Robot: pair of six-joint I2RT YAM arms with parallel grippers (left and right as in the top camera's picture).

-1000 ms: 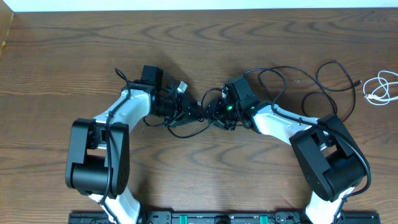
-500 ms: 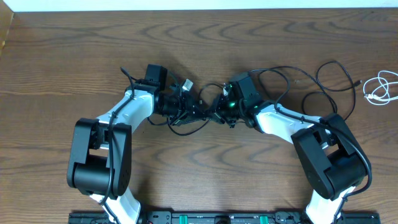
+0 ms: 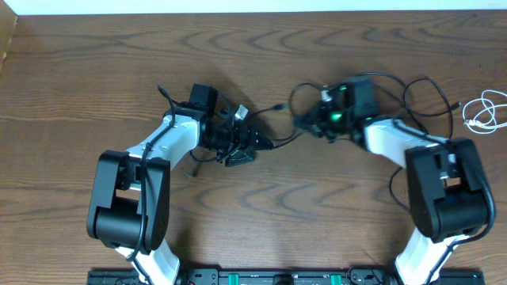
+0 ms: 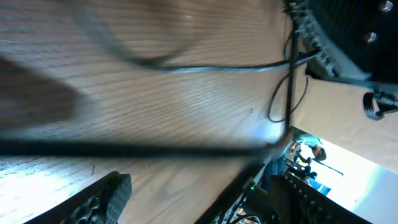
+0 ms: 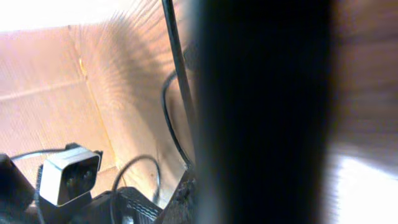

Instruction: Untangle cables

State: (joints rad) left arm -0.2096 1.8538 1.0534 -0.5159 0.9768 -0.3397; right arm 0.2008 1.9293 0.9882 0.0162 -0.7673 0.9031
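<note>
The black cable [image 3: 283, 139] runs taut from beside my left gripper [image 3: 252, 149] into my right gripper [image 3: 307, 125], then loops off to the right behind that arm. My right gripper is shut, and the black cable appears pinched in it. Its wrist view is blurred dark, with a black cable strand [image 5: 176, 56] running past. My left gripper [image 4: 205, 199] stands open, its ribbed fingers [image 4: 109, 198] wide apart with only bare wood between them. A blurred black cable strand [image 4: 155, 149] crosses just ahead of them. The white cable [image 3: 485, 111] lies coiled by itself at the far right edge.
The brown wooden table [image 3: 261, 206] carries both arms. A cardboard box corner [image 3: 6, 36] shows at the far left. A black rail [image 3: 261, 277] runs along the front edge between the arm bases.
My right gripper has closed and travelled right and slightly up, drawing the black cable out from the tangle between the arms. My left gripper has opened and let go of the cable.
</note>
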